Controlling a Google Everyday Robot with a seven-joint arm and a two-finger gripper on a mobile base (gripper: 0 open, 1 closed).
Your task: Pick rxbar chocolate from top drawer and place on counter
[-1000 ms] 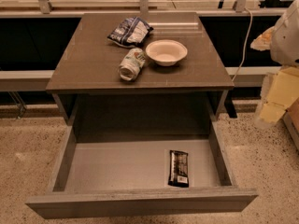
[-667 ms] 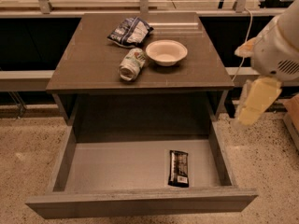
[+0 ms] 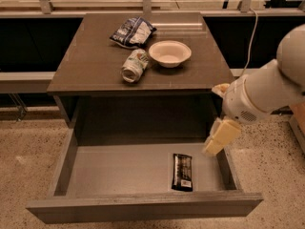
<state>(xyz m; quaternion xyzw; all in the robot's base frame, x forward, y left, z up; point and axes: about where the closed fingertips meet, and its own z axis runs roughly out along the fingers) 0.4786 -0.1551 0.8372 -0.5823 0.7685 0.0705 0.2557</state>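
Observation:
The rxbar chocolate (image 3: 182, 171), a flat black bar with a white label patch at its near end, lies on the grey floor of the open top drawer (image 3: 143, 207), right of middle near the front panel. My gripper (image 3: 220, 136) hangs from the white arm at the right, over the drawer's right side, just up and right of the bar and apart from it. The dark-brown counter (image 3: 90, 61) is above the drawer.
On the counter lie a blue-and-white chip bag (image 3: 133, 32), a white-green can (image 3: 134, 66) on its side, and a white bowl (image 3: 169, 53). A rail and a dark wall run behind. Speckled floor surrounds the cabinet.
The arm has swung in from the right edge, leftward and down, so the gripper is now over the drawer's right side near the bar. The bar and counter items have not moved.

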